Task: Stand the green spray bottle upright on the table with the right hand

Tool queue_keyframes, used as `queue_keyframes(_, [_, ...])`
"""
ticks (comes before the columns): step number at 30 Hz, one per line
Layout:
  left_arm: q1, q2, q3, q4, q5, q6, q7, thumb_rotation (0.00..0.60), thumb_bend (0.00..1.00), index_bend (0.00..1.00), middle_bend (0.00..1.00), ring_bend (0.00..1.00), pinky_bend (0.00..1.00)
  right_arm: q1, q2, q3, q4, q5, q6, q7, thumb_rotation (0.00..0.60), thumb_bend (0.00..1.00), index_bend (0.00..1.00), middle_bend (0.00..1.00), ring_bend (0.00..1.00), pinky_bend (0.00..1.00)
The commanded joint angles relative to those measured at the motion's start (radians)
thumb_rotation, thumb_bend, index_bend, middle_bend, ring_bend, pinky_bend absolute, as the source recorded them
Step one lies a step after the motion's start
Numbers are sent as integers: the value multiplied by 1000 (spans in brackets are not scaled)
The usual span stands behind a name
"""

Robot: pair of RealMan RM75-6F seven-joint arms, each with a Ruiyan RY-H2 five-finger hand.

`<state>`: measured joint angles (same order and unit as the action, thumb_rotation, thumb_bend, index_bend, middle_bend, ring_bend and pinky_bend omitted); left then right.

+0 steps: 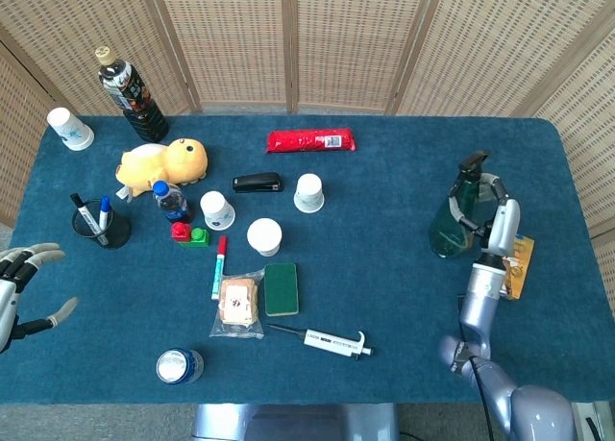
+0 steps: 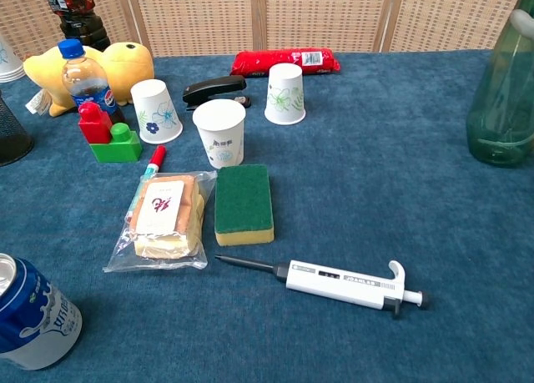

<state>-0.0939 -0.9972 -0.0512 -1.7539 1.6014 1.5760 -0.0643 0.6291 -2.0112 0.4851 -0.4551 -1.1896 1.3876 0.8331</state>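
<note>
The green spray bottle (image 1: 452,222) stands nearly upright at the right side of the table, its black nozzle (image 1: 474,161) on top. My right hand (image 1: 498,213) grips it from the right, fingers wrapped around its neck. In the chest view the bottle (image 2: 503,99) shows at the right edge, its base at the blue cloth; I cannot tell whether it bears weight there. My left hand (image 1: 21,285) hangs off the table's left edge, holding nothing, fingers spread.
An orange packet (image 1: 520,265) lies just right of my right forearm. A pipette (image 1: 332,341), a green sponge (image 1: 281,287), a bagged snack (image 1: 237,304) and paper cups (image 1: 308,192) fill the middle. A can (image 1: 179,366) stands near the front edge.
</note>
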Motion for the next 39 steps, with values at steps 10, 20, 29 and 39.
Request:
queue_keyframes(10, [-6,-1,-1,1,5,-7,-1,489,278,280,285,281,226,-42,14,-26,-17,-17,18,17,600,263,627,539,440,547])
queue_keyframes(20, [-8,-3,0,6,9,-7,-5,488,279,280,285,279,225,-73,45,-46,-70,-37,37,5,600,286,597,510,416,515])
queue_keyframes(29, [-9,-3,-1,8,11,-6,-9,485,279,279,284,279,223,-88,70,-52,-106,-45,37,-3,600,303,559,484,395,489])
queue_keyframes(39, [-11,-3,-1,9,15,-4,-13,488,279,279,284,279,222,-101,91,-49,-134,-45,40,-13,600,312,505,457,373,478])
